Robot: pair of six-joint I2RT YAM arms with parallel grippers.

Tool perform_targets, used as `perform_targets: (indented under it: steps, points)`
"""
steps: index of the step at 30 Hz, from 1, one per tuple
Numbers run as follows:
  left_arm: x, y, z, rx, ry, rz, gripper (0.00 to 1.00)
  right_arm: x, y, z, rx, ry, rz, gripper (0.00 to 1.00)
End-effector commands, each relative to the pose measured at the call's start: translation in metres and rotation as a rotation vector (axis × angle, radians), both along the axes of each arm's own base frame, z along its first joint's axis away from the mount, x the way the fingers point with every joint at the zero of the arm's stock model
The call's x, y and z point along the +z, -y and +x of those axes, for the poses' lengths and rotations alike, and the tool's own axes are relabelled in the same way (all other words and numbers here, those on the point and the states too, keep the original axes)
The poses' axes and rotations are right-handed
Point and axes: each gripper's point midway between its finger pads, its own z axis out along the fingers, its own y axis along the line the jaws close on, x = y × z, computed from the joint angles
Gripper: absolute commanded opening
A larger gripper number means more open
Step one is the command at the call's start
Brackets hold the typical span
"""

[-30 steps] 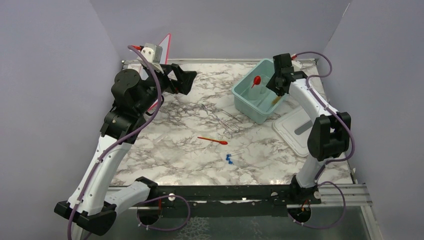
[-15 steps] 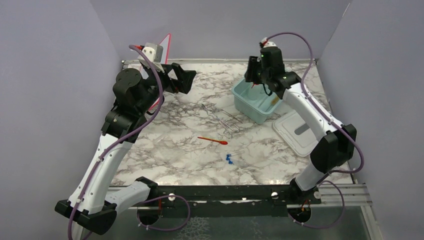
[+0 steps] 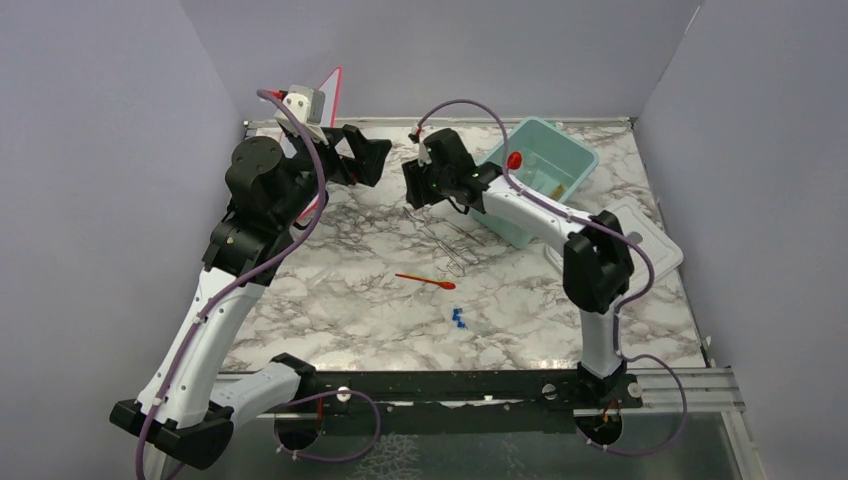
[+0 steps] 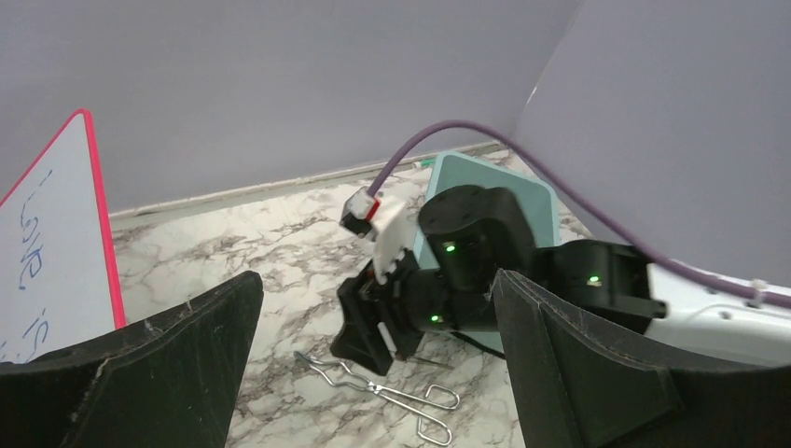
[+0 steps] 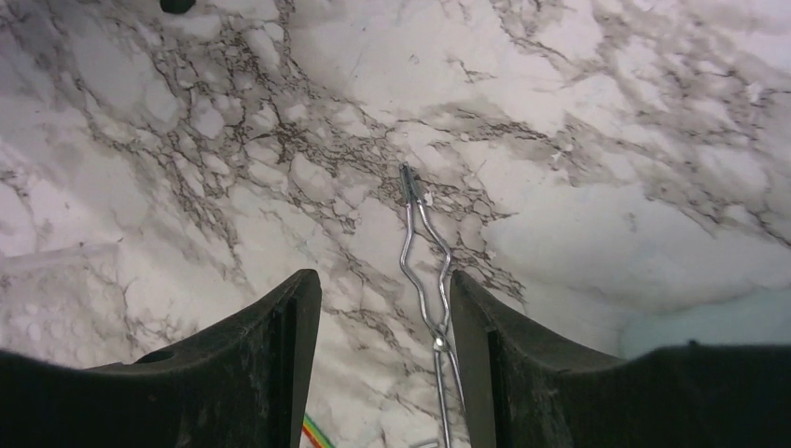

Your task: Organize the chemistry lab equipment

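Right now my left end effector (image 3: 368, 158) hangs above the far left of the marble surface (image 3: 330, 300), jaws spread wide with nothing between them. My right end effector (image 5: 382, 285) is over the far middle of the surface, jaws apart by a moderate gap and holding nothing. Through that gap the right wrist view shows the metal tongs (image 5: 422, 245) lying flat on the marble, tips pointing away. Their ring handles are cut off by the bottom edge of that view. From above, the thin wire is faint against the veining.

A red spoon-ended spatula sits inside the teal tub (image 3: 560, 135) at the far right, close to its left wall. My right arm crosses the tub's near-left side and hides that corner. A tan shape (image 3: 553, 188) lies on the tub floor, too small to name.

The red-orange spatula (image 3: 425, 281) lies on open marble at mid-surface, apart from the tongs. Nearer to my bases lie the blue-capped tubes (image 3: 458, 319); only the caps read clearly, and the clear bodies almost vanish.

The white lid (image 3: 655, 238) lies right of the tub, partly behind my right elbow. The pink-edged whiteboard (image 4: 47, 252) leans at the far left, cut off by the left wrist view's edge, and its blue writing is unreadable.
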Motion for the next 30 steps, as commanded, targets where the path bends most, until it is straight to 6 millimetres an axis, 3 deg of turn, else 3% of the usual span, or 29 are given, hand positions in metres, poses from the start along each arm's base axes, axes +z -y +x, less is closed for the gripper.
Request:
perform_targets:
  steps: [1, 8, 18, 24, 30]
  points:
    - [0.022, 0.0, -0.006, -0.005, 0.048, -0.044, 0.96, -0.018, -0.027, 0.013, 0.038, -0.012, 0.009, 0.58]
    - [0.011, 0.01, -0.007, -0.06, 0.014, -0.055, 0.96, -0.064, -0.047, 0.03, 0.082, -0.049, -0.03, 0.57]
    - [0.006, 0.012, -0.004, -0.063, 0.003, -0.048, 0.96, -0.105, -0.06, 0.036, 0.113, -0.089, -0.073, 0.52]
    - [0.003, 0.011, -0.003, -0.051, -0.005, -0.044, 0.96, -0.129, -0.059, 0.035, 0.13, -0.109, -0.11, 0.45]
    - [0.001, 0.01, -0.002, -0.046, -0.007, -0.038, 0.96, -0.143, -0.058, 0.034, 0.144, -0.118, -0.133, 0.32]
